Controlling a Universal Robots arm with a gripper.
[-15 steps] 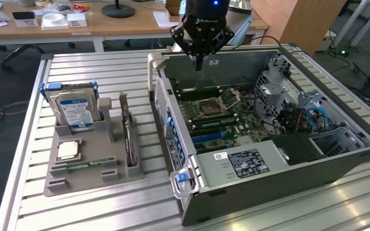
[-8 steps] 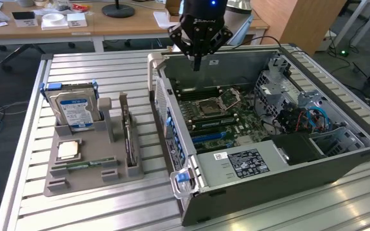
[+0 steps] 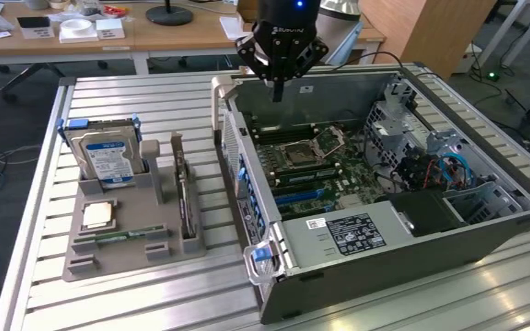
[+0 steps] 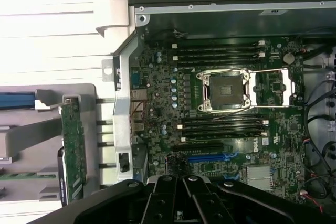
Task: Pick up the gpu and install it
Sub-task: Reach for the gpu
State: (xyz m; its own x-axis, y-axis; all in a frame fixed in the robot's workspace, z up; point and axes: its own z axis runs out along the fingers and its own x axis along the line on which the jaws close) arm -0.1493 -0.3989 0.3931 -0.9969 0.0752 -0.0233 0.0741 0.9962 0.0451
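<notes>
The pincer (image 3: 277, 88) hangs clenched on nothing above the far end of the open computer case (image 3: 413, 276). The gpu (image 3: 184, 196) stands on edge in a grey holder (image 3: 136, 258) on the counter (image 3: 108, 303), to the exterior view's left of the case. The motherboard (image 4: 157, 66) reads DELL.

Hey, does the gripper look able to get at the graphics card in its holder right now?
Probably yes. The graphics card stands on edge in the gray holder with its top edge uncovered, apart from the hard drive. The gripper, shut, hangs over the open computer case.

Closed end effector (image 3: 278, 91) above open case (image 3: 413, 265)
</notes>
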